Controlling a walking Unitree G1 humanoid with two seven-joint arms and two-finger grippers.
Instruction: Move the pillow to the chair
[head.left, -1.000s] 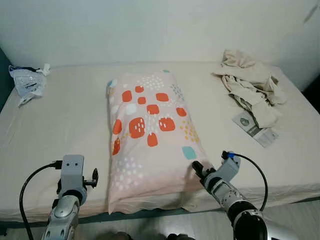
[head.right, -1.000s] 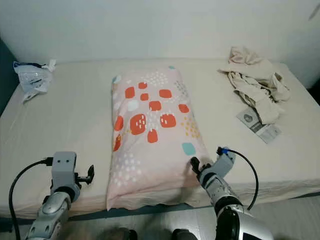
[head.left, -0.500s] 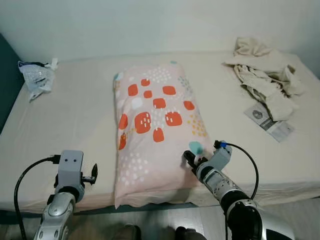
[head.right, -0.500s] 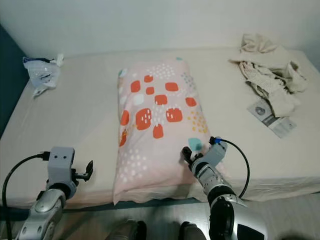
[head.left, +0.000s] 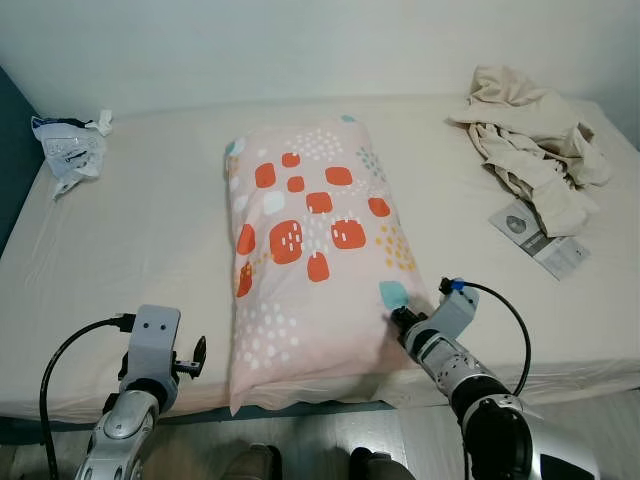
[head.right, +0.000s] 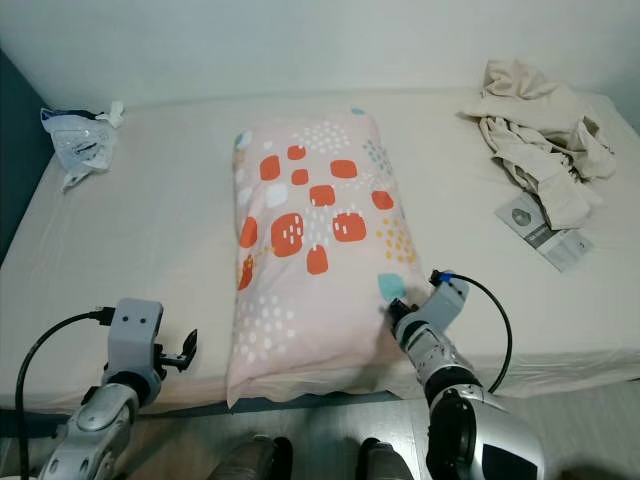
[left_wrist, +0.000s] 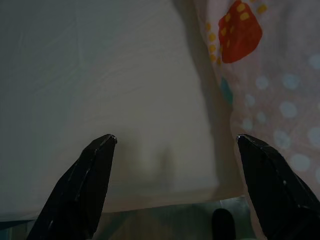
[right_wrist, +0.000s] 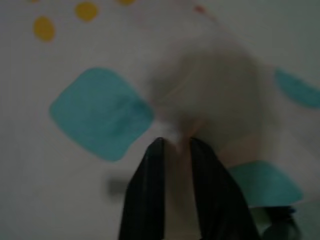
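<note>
We have only just begun. The pillow lies flat on the bed, long way up and down, with its near end close to the bed's front edge. No chair is in sight, so we think the lifting, the carrying and the putting down are all left to do.

Our right tool is at the pillow's near right corner, next to a blue patch. In the right wrist view its two black fingers are almost together with a bit of pillow cloth pinched between them. So we judge it has a hold on the pillow. The right arm reaches forward and a little inward, low over the bed's edge.

Our left tool is by the front edge of the bed, to the left of the pillow and not touching it. Its fingers are wide apart over the bare sheet, with the pillow's side just beside one of them. The left arm is bent and held low.
</note>
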